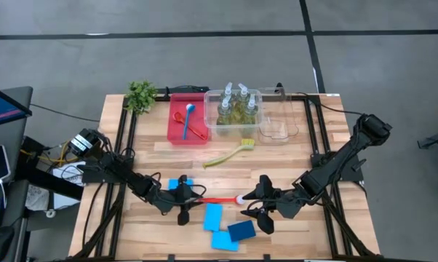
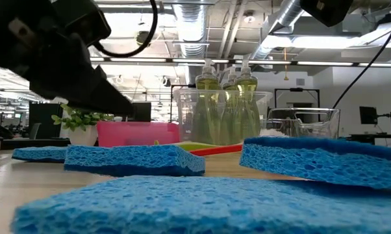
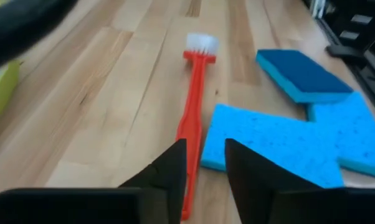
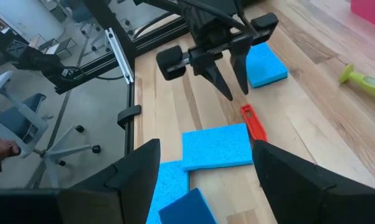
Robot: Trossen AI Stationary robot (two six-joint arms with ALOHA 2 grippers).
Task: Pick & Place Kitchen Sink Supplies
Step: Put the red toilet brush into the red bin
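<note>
A red brush (image 1: 219,200) with a white bristle head lies flat on the table, handle toward the left arm. My left gripper (image 1: 184,201) is open, fingers pointing down over the handle's end (image 4: 250,118); in the left wrist view the handle (image 3: 190,124) runs between the fingers (image 3: 175,168), and no touch shows. My right gripper (image 1: 257,205) is open, near the bristle head, above bare wood to the right of the sponges. Light-blue sponges (image 1: 213,216) (image 1: 224,241) (image 1: 177,185) and a darker one (image 1: 241,231) lie flat nearby. A yellow brush (image 1: 230,154) lies farther back.
At the far side stand a red tray (image 1: 174,131) holding a blue brush (image 1: 186,120) and a red one, a clear bin (image 1: 213,129) of yellow-green bottles (image 1: 235,108), another clear bin (image 1: 277,125) and a small plant (image 1: 141,94). Bare wood lies between the bins and the grippers.
</note>
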